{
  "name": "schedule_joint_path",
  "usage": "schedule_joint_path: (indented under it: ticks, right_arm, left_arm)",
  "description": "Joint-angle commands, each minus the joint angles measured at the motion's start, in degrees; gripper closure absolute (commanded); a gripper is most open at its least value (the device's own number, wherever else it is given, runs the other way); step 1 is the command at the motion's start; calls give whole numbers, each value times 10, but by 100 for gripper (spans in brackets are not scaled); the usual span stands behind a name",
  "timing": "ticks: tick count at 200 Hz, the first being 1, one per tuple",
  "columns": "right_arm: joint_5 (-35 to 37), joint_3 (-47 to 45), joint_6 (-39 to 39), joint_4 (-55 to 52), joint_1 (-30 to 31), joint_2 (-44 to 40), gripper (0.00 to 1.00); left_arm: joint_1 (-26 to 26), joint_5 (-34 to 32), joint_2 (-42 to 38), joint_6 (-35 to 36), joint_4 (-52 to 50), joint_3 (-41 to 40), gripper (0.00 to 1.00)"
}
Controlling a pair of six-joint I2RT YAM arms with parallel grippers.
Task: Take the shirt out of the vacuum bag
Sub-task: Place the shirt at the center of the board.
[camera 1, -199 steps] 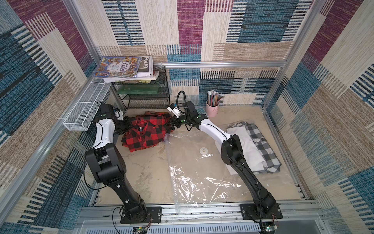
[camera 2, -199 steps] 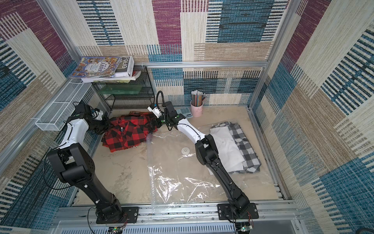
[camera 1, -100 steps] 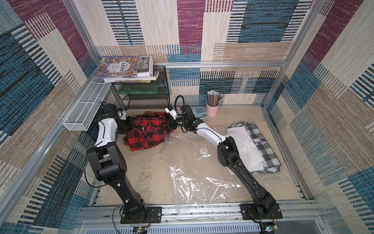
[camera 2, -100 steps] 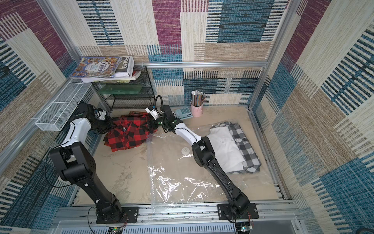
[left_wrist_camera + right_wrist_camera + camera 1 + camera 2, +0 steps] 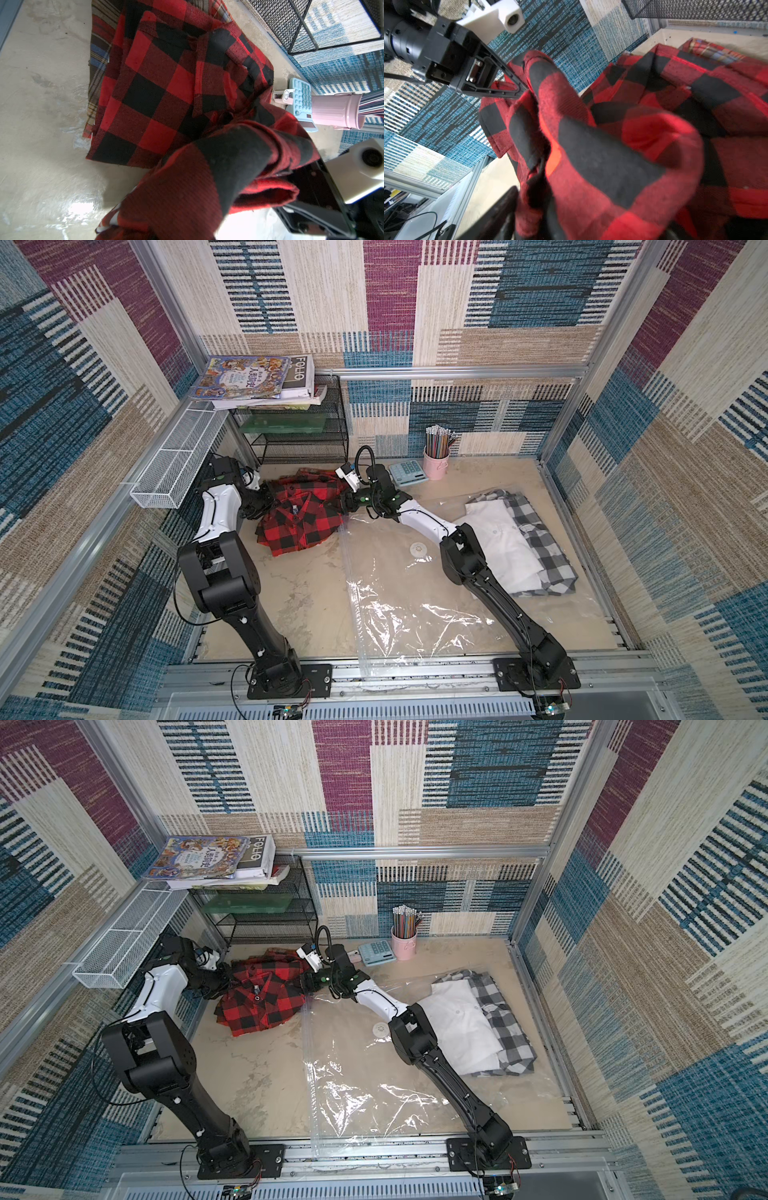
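Red-and-black plaid shirt is lying bunched on the bench, outside the vacuum bag, just beside the bag's far corner on the left-arm side. Its near hem is coming very close to the bag's side edge; can't tell if it's overlapping. The shirt's long axis is running roughly along that bag edge, while the stretch between the two claws is running across it, away from the bag. Left claw is sitting on the shirt's side away from the bag, jaws together and pinching a fold of cloth, which is clear in the right wrist view. Right claw is sitting on the shirt's bag side, about over the bag's far corner, with cloth bunching around its jaws; can't tell whether it's pinching or standing apart. My read: extraction is basically done, and the left arm is the one nearer the bulk. The next move is closing the right claw on the shirt, if it's still standing apart. White shirt and grey check shirt are lying at the bag's opposite side, well apart.
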Motion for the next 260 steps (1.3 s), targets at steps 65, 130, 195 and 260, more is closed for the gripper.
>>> schedule_joint_path:
  ticks: [65,130,195,260]
  right_arm:
    - [65,14,61,57,12,13,100]
    - [106,14,39,-9,23,-50,100]
    - [155,13,38,-93,30,-105,100]
    - [213,10,78,-206,36,-143,100]
  left_arm:
    - [0,25,-15,15,-4,-15,98]
    - [0,43,-34,9,-15,24,98]
    - [0,77,-40,-6,-24,83,98]
    - [1,86,-11,-3,-60,139,98]
